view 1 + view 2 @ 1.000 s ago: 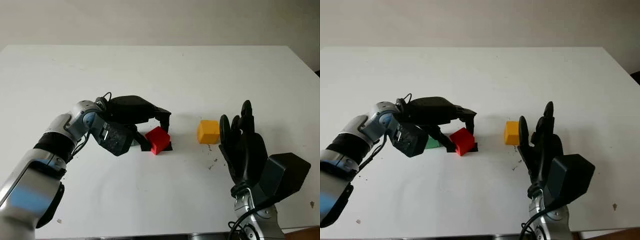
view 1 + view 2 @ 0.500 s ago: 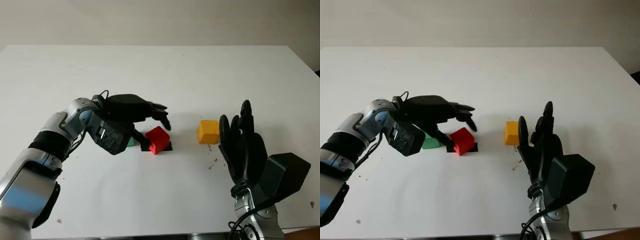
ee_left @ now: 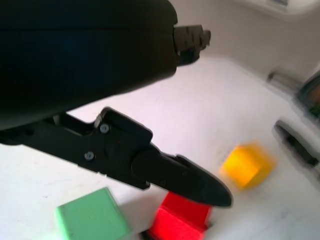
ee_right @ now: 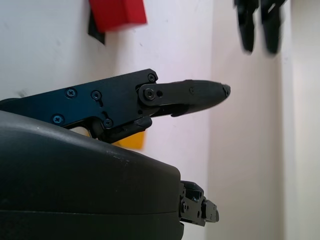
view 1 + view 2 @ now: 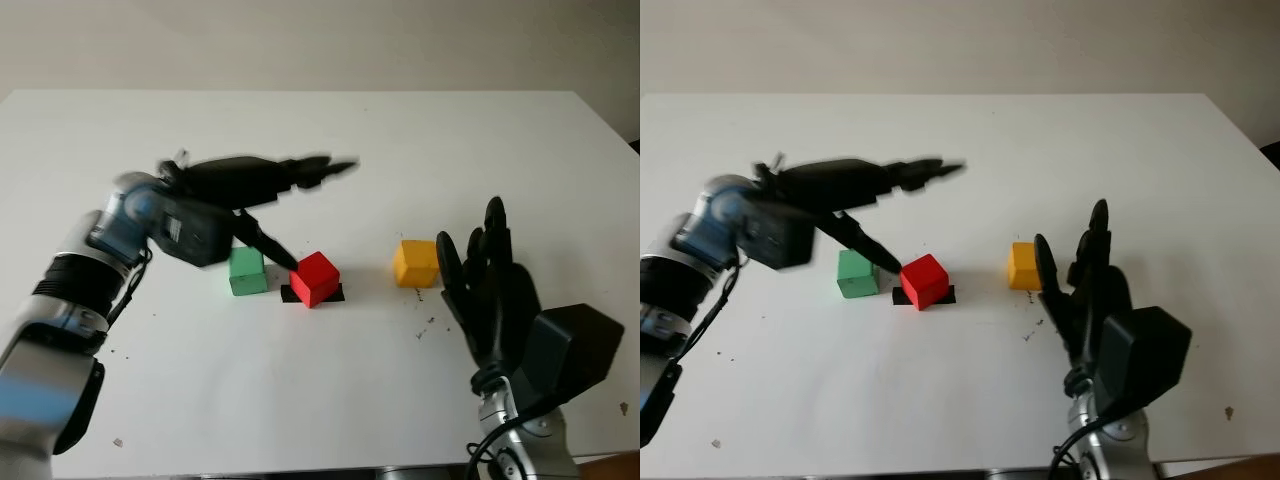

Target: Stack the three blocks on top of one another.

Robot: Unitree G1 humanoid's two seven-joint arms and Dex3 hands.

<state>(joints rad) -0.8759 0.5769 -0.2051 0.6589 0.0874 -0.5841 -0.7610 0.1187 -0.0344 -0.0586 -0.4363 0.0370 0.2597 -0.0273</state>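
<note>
Three blocks sit apart on the white table (image 5: 330, 400), none on another. The green block (image 5: 246, 271) is to the left, the red block (image 5: 316, 277) in the middle on a small dark patch (image 5: 334, 294), and the yellow block (image 5: 415, 263) to the right. My left hand (image 5: 318, 212) hovers above the green and red blocks, open and holding nothing, with its long fingers (image 5: 300, 170) stretched rightward and its thumb (image 3: 175, 170) pointing down toward the red block (image 3: 180, 220). My right hand (image 5: 470, 240) stands open just right of the yellow block, holding nothing.
The table's far edge (image 5: 300, 92) meets a pale wall. Small dark specks (image 5: 425, 328) dot the surface in front of the yellow block. Bare table stretches behind the blocks and along the front.
The left hand has opened from around the red block and lifted up and back, uncovering the green block. The red block stays put. The right hand has not moved.
</note>
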